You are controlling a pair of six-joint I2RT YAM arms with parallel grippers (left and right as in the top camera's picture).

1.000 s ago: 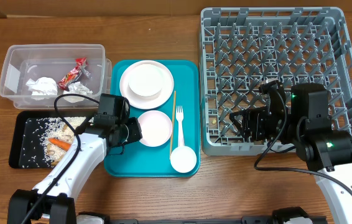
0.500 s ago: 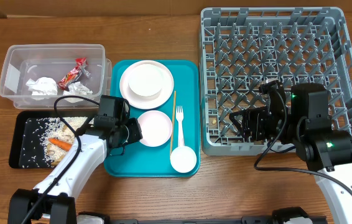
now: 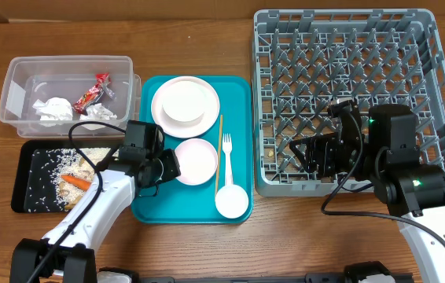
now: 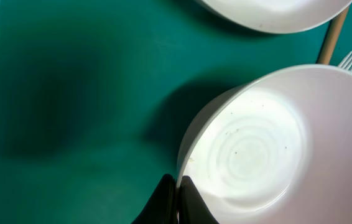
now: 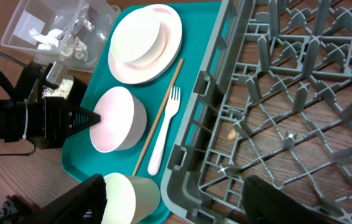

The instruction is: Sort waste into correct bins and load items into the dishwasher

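My left gripper [image 3: 167,167] is shut on the left rim of the white bowl [image 3: 195,161], which sits on the teal tray [image 3: 152,200]. In the left wrist view the two black fingertips [image 4: 168,198] pinch the bowl's [image 4: 257,149] thin wall. The white plate [image 3: 185,101], fork [image 3: 227,161], chopstick [image 3: 219,149] and cup [image 3: 231,201] also lie on that tray. My right gripper [image 3: 309,157] hangs open over the front left corner of the grey dish rack [image 3: 348,94], holding nothing. From the right wrist, the cup [image 5: 129,196] shows beside the left finger.
The clear tub [image 3: 18,79] at the back left holds crumpled napkins [image 3: 52,108] and a red wrapper [image 3: 91,92]. In front of it the black tray [image 3: 30,185] carries rice and a carrot piece [image 3: 75,181]. Bare wooden table runs along the front edge.
My left gripper's jaws have closed onto the bowl's rim. Neither arm has otherwise shifted, and the right gripper stays open.
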